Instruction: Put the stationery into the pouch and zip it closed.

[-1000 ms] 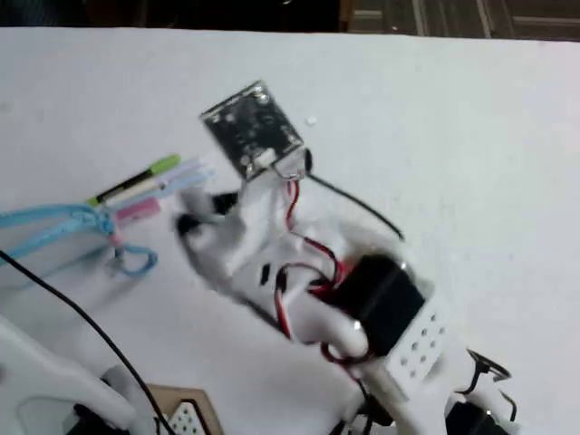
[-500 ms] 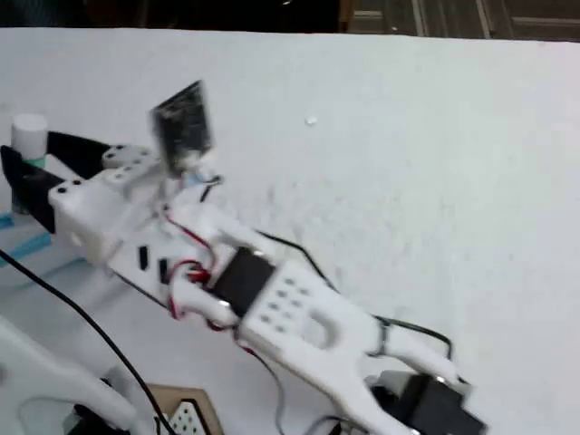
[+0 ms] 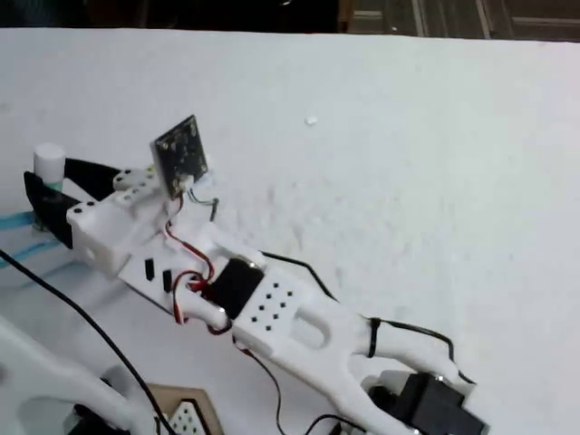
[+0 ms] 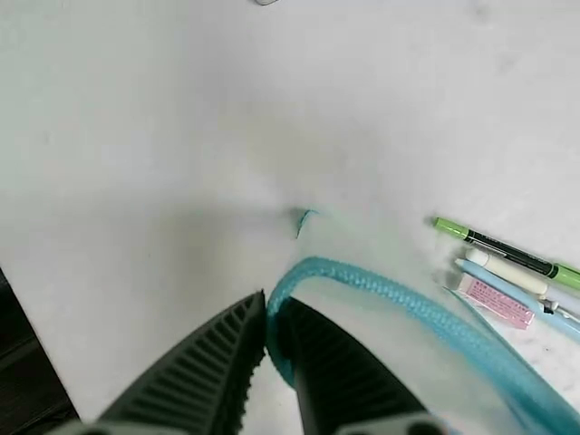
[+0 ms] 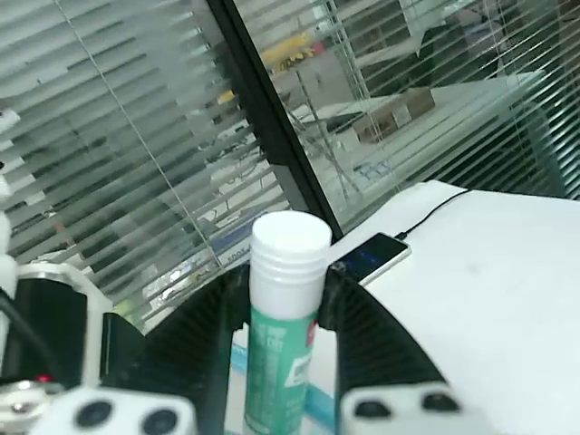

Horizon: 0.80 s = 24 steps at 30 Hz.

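One item in hand: glue stick (image 5: 288,299), white-capped and green-bodied, clamped upright between the right jaws, closed against the barrel on both sides with the cap clear above the tips. Placed in the high view at the far left of the surface (image 3: 408,136). Judged light, rigid and smooth-walled; liable to slip or swivel if squeezed near the cap, so best gripped mid-barrel, as at present. Unlikely to suffer from a short drop.

Found the left jaws pinched almost fully together on a teal braided cord (image 4: 381,285), looping out from between the tips and trailing away to one side. Taken to be part of the pouch (image 3: 16,221), seen as blue edging just beside the right jaws; body and opening not made out. Judged soft and limp; expected to sag and shift unless held taut at the rim beside the zip.

Beyond the left jaws, well apart from the tips and near the cord: green pen (image 4: 507,258), white pen (image 4: 512,272), pink eraser (image 4: 494,302) and pale blue pen (image 4: 564,313), lying close together. Slim, light, apt to roll; best pinched across the middle.
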Each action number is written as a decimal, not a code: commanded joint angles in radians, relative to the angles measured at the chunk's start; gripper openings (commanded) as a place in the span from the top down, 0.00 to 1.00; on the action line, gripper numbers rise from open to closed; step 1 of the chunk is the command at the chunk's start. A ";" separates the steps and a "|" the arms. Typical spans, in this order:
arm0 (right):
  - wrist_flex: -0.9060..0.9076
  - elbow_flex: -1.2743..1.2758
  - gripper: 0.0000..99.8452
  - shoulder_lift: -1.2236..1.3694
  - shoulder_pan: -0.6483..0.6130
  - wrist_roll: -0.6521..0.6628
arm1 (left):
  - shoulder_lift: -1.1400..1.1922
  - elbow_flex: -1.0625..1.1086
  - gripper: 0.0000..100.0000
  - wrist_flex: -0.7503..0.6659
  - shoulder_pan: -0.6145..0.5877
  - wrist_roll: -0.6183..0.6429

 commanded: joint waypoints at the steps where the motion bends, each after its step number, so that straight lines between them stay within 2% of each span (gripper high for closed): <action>1: -0.022 0.000 0.98 -0.019 -0.004 -0.002 | 0.013 0.006 0.98 -0.002 0.007 -0.005; 5: -0.134 0.003 0.98 0.064 0.001 0.006 | 0.013 0.006 0.98 -0.002 0.007 -0.005; 9: -0.245 -0.003 0.98 0.140 -0.016 0.172 | 0.013 0.006 0.98 -0.002 0.007 -0.005; 11: -0.189 -0.003 0.92 0.154 -0.036 0.250 | 0.013 0.006 0.98 -0.002 0.007 -0.005; 16: 0.031 -0.003 0.67 0.110 -0.082 0.262 | 0.013 0.006 0.98 -0.002 0.007 -0.005; 18: 0.068 -0.003 0.61 0.068 -0.081 0.261 | 0.013 0.006 0.98 -0.002 0.007 -0.005; 22: 0.102 -0.014 0.60 -0.047 -0.016 0.259 | 0.013 0.006 0.98 -0.003 0.007 -0.005; 24: 0.188 -0.066 0.60 -0.077 0.047 0.258 | 0.013 0.006 0.98 -0.003 0.007 -0.005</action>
